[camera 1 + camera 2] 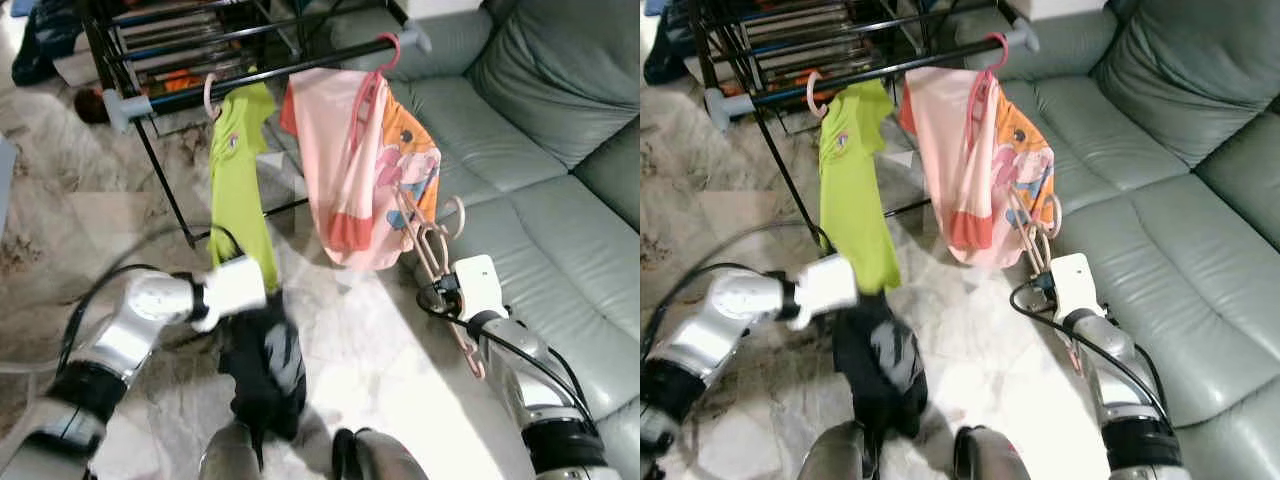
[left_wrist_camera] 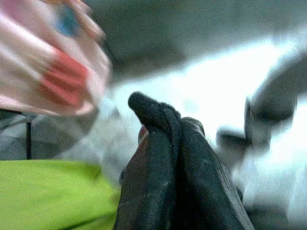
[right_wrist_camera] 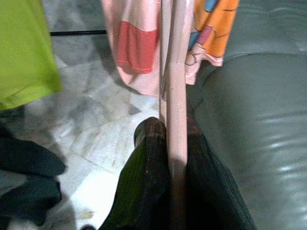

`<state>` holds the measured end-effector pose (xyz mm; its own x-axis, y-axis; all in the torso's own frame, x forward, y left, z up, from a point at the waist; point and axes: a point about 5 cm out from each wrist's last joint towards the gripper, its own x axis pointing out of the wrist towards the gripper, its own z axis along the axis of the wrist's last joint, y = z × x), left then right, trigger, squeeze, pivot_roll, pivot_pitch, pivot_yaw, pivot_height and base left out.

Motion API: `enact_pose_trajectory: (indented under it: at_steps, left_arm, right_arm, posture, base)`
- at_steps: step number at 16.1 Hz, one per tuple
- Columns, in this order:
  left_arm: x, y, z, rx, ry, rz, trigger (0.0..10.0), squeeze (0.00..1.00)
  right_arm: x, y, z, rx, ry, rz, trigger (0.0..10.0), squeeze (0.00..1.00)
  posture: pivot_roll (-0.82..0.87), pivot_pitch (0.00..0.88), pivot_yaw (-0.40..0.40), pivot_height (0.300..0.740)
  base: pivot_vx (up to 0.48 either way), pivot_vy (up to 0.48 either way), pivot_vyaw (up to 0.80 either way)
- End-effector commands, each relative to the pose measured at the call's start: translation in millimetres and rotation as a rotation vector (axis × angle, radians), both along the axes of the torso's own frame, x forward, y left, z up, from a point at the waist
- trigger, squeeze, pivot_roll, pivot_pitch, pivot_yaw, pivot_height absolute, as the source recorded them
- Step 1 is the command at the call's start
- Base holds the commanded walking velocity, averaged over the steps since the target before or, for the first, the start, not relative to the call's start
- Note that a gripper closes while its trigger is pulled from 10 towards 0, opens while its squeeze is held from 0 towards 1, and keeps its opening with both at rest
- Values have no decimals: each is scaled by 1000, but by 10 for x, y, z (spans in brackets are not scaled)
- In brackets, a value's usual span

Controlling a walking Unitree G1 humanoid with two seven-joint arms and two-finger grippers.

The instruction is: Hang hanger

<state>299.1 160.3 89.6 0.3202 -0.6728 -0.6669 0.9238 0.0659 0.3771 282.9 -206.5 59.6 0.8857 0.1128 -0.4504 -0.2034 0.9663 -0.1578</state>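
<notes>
I have the right pincer [image 1: 437, 283] clamped on the pink hanger [image 1: 432, 250], low beside the sofa [image 1: 560, 210]; the left pincer [image 2: 163, 143] is closed on a dark garment [image 1: 265, 370]; hanging on the rail [image 1: 270, 75] remains, I judge.

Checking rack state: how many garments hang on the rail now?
2: a green shirt toward the rail's left, a pink garment toward its right. The left gripper holds a dark garment, not hung.
</notes>
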Motion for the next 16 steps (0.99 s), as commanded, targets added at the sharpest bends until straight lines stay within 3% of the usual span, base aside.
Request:
enact_pose_trajectory:
  at_steps: [1,3,4,5,9,16]
  left_arm:
    - [128,42,81,127,-149,-60,10000,0]
    - [319,-47,226,53,-242,28,10000,0]
    - [356,-108,325,-42,-258,58,10000,0]
    - [368,-111,336,-66,-253,74,10000,0]
    - [310,-209,287,-265,-221,137,10000,0]
    - [161,-387,124,-373,-161,157,10000,0]
  right_arm:
    - [26,43,61,10,-30,22,10000,0]
    - [20,118,59,24,-37,40,10000,0]
    - [-7,188,24,41,-17,44,10000,0]
    - [-17,203,13,48,-11,44,10000,0]
    - [-53,265,-29,46,2,72,10000,0]
    - [-10,274,-18,23,12,94,10000,0]
  posture:
    - [-27,106,-3,740]
    - [-27,104,0,740]
    - [-27,104,0,740]
    - [-27,104,0,740]
    - [-31,99,-18,740]
    - [-46,84,-50,740]
  base:
    - [0,0,0]
    - [0,0,0]
    - [0,0,-800]
    - [0,0,-800]
    - [68,0,-800]
    - [336,0,-800]
